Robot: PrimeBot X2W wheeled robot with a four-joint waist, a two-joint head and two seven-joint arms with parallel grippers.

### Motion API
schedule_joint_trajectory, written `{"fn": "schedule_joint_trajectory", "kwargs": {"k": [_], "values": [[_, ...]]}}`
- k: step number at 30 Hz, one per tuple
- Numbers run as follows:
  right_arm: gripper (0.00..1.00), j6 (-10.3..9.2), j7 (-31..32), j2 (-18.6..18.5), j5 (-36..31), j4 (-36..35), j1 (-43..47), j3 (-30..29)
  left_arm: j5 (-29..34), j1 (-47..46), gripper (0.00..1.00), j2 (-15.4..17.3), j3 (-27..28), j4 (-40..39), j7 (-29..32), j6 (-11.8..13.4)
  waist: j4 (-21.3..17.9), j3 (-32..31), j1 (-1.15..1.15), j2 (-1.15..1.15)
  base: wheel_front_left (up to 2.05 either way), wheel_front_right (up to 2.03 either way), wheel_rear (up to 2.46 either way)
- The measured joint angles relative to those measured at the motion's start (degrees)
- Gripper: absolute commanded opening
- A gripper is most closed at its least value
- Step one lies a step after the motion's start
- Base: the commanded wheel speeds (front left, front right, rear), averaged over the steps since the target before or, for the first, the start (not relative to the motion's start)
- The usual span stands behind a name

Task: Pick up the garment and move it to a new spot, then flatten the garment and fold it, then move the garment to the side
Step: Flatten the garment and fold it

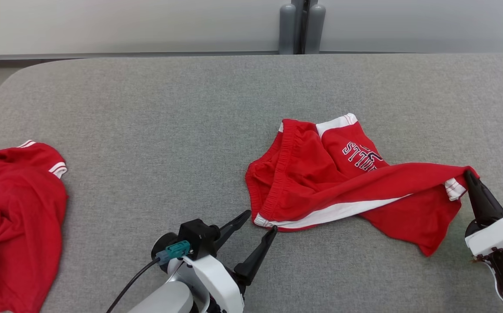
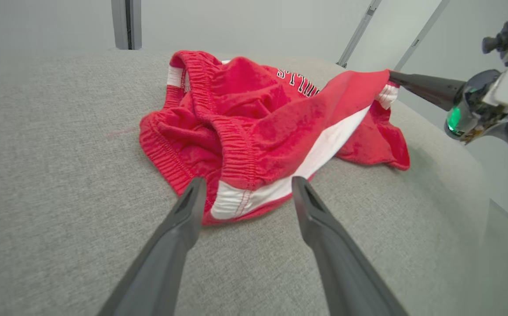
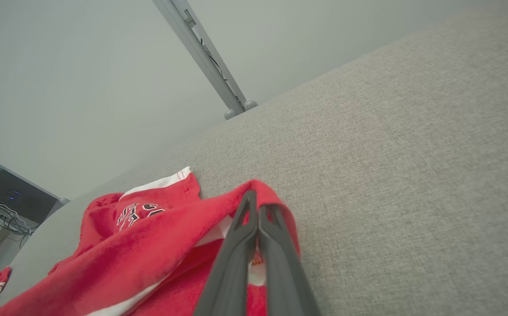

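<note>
Right of centre on the grey woven worktop [image 1: 190,108] lie the red shorts [image 1: 321,182], crumpled, with an elastic waistband, white side stripe and lettering, well apart from a second red garment [image 1: 12,217] heaped at the far-left edge. Reaching in from the right, the right pincer [image 1: 468,176] is clamped on the leg hem and holds it raised off the cloth surface. The left pincer [image 1: 261,221] stands open, its fingertips just beside the waistband corner.

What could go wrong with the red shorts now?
The right jaws pinch just a small corner of the shorts, so it might slip out when pulled. The open left jaws, by the waistband corner, might miss it. The shorts are bunched, so pulling may twist them.
</note>
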Motion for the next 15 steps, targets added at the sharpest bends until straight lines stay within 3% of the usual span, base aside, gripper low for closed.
{"fn": "schedule_joint_trajectory", "kwargs": {"k": [15], "values": [[0.0,0.0,-0.1,0.0,-0.1,-0.2,-1.2,1.1,-1.8,-3.7,1.0,0.1,-3.7,3.5,0.0,0.0,-1.3,1.9,0.0,0.0,0.0,0.0,0.0]]}}
